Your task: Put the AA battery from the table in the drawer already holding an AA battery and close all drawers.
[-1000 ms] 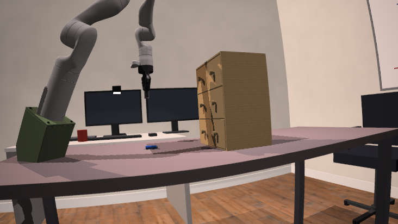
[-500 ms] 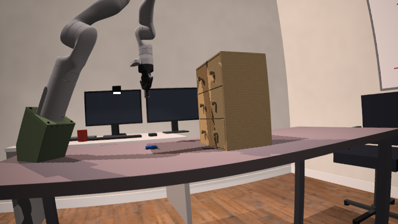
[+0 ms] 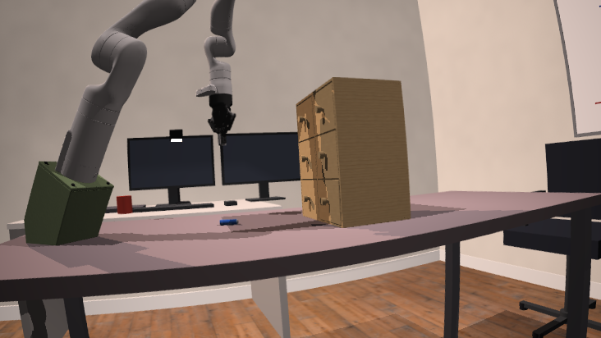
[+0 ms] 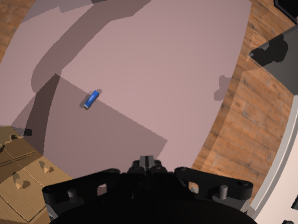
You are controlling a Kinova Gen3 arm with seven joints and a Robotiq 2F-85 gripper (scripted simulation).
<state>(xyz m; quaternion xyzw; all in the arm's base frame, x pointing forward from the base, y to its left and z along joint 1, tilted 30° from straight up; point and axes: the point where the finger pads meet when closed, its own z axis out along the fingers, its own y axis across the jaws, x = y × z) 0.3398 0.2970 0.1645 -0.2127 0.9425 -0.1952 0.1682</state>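
Item: small chest [image 3: 369, 147], tan, six drawers in two columns of three, upright on the worktop [image 3: 294, 252]; all drawer fronts appear flush, none drawn out; contents not visible, so the drawer holding the matching cell cannot be told. Item: AA battery [image 3: 228, 221], blue, lying on its side on the worktop, well apart from the chest's drawer face, on the side toward the green arm base [image 3: 46, 209]; in the wrist view it [image 4: 92, 99] lies across the edge of the chest's shadow. Item: pincer [image 3: 222, 140], high above the worktop, roughly over the battery and level with the chest's upper drawers, pointing down; fingers pressed fully together, pinching nothing. Step in hand, by judgement: the opening one, nothing yet pulled or lifted. Next move calls for finding the right drawer: bring the pincer to a handle on the chest's face and draw a drawer out by less than half its length, without shifting the chest.
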